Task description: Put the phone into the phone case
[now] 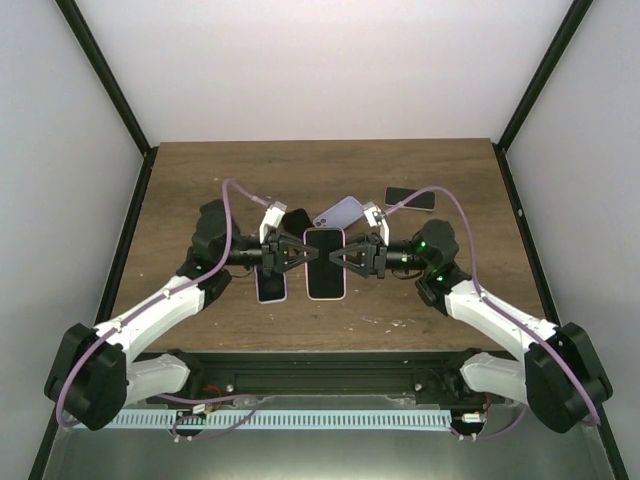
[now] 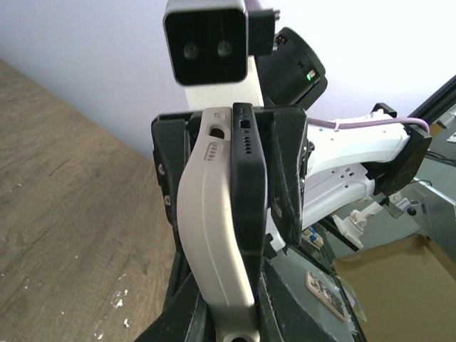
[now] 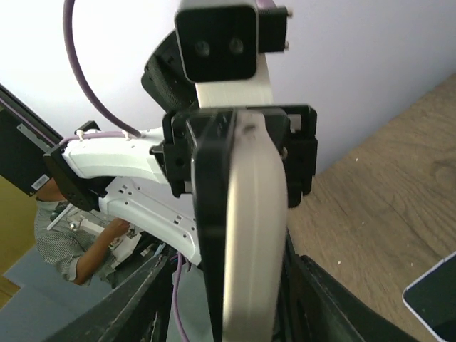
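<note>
Phone (image 1: pixel 325 262) hangs above the table between both arms, partly seated in its case (image 2: pixel 214 235), whose edge bows away. Left gripper (image 1: pixel 296 254) clamps phone and case; right gripper (image 1: pixel 347 256) looks half-open. Pressing fully home remains.

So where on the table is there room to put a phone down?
Bare wood runs along the table's left side and back edge, and the front right corner. It is crowded mid-table: the held phone, a pink phone, a lilac case and a dark phone.
</note>
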